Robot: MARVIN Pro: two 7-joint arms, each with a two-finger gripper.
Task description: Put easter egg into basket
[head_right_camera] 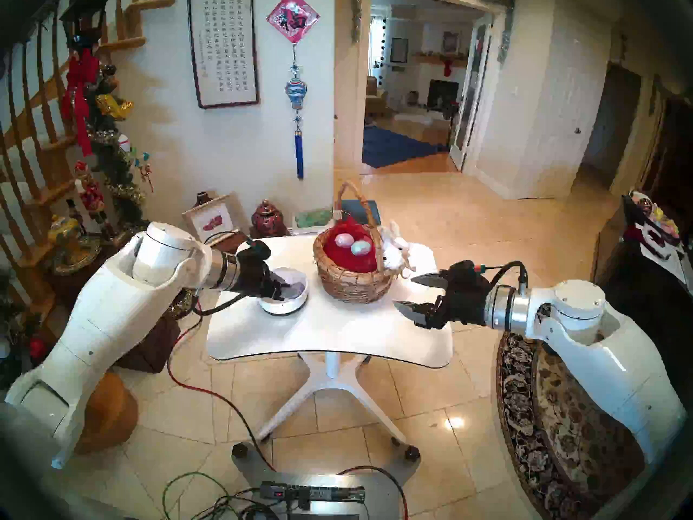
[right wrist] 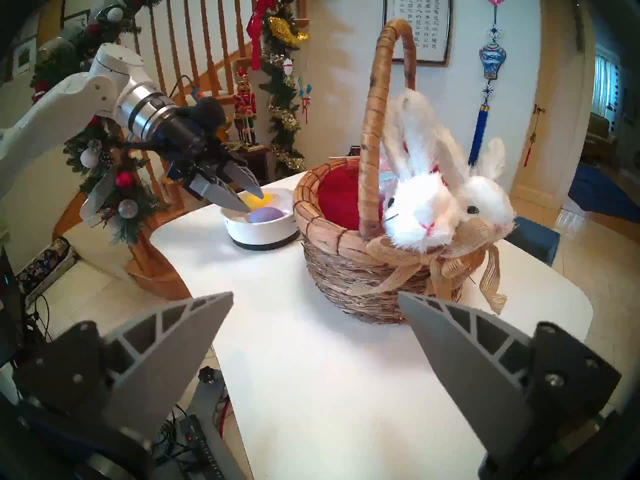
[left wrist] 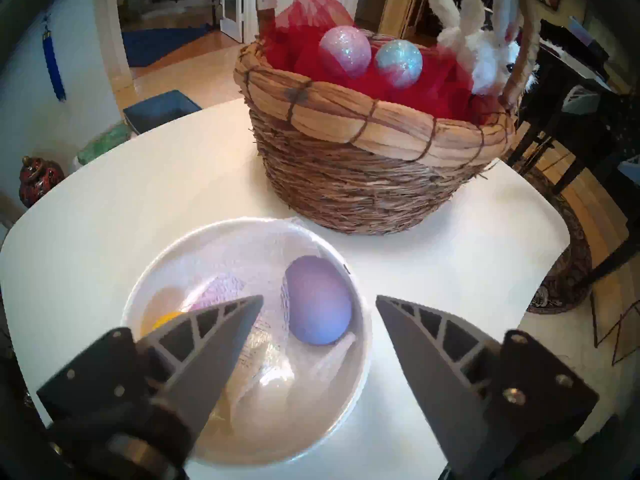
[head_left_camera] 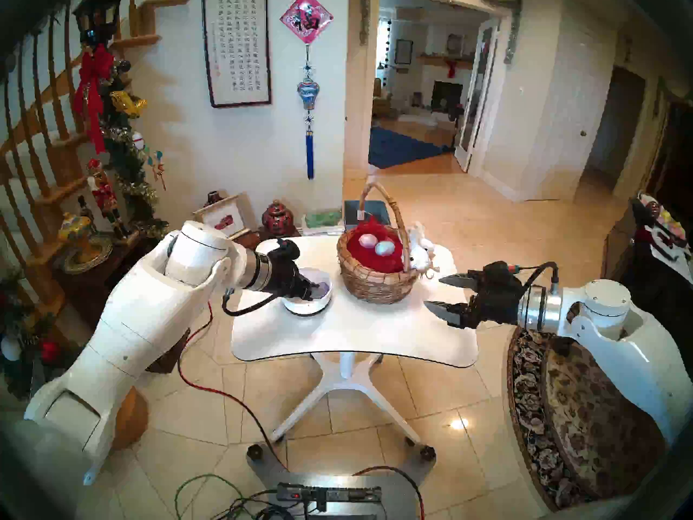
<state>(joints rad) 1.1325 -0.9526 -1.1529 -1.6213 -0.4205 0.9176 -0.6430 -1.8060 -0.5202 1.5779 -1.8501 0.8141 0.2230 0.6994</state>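
Two eggs home: a glittery pink egg (left wrist: pixel 344 51) and a glittery blue egg (left wrist: pixel 399 63) lie on red tissue in the round woven straw basket (left wrist: pixel 363 150).
Eggs left: a matte purple egg (left wrist: pixel 318 301) and a yellow egg (right wrist: pixel 257 199) sit in the low white round bowl (left wrist: pixel 360 316), just beside the basket.
My left gripper (left wrist: pixel 318 297): poised over the bowl, fingers parted, nothing held.
My right gripper (right wrist: pixel 315 294): wide apart, empty, near the basket.
Risk: I judge the smooth purple egg may roll off my tips against the bowl wall.
Risk: a low carry could clip the basket rim.
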